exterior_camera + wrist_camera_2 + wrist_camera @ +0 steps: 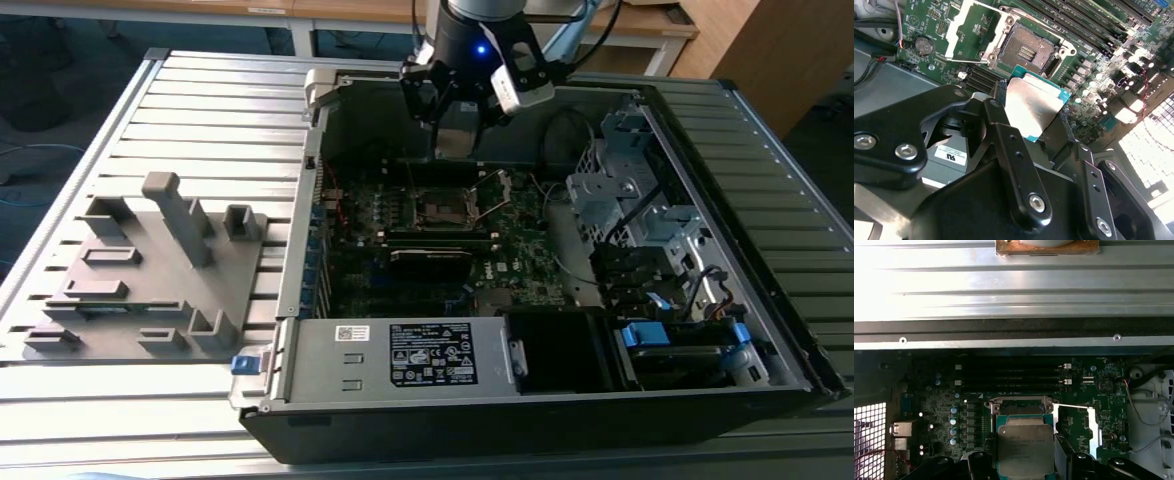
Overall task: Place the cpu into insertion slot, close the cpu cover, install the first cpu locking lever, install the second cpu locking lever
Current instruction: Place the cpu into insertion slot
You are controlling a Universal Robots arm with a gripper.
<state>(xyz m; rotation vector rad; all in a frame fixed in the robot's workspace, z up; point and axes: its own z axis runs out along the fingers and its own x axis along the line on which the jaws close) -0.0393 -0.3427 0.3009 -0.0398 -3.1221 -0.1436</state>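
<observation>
Bench [200, 120]: a slatted metal surface. It carries the open computer case [534, 400] that holds the insertion slot.
Motherboard [400, 270]: it lies flat in the floor of the case, with the insertion slot [441, 210] near its middle.
End effector [1031, 125]: I see it above the insertion slot and off to one side. Its black fingers [999, 120] are clamped on two opposite edges of the cpu.
Cpu cover [961, 25]: a shiny frame plate, swung fully open and lying just beside the insertion slot.
Insertion slot: a dark square with a silvery rim. It is bare in the second wrist view, with nothing seated in it.
Cpu [1031, 105]: a square with a silver top, held in the air and tilted. It is near the insertion slot but not touching it. In the first wrist view the cpu [1023, 445] covers part of the slot's near edge.
Locking lever [1074, 406]: a thin bright wire, swung out beside the insertion slot.
Step in hand: I judge this to be the first step, carrying the cpu to the insertion slot. The cover and lever steps are not yet done.
Next move calls for: in my judgement, levelling the chip, squaring its edges to the rim and centring it over the insertion slot. After that comes a gentle, straight descent.
</observation>
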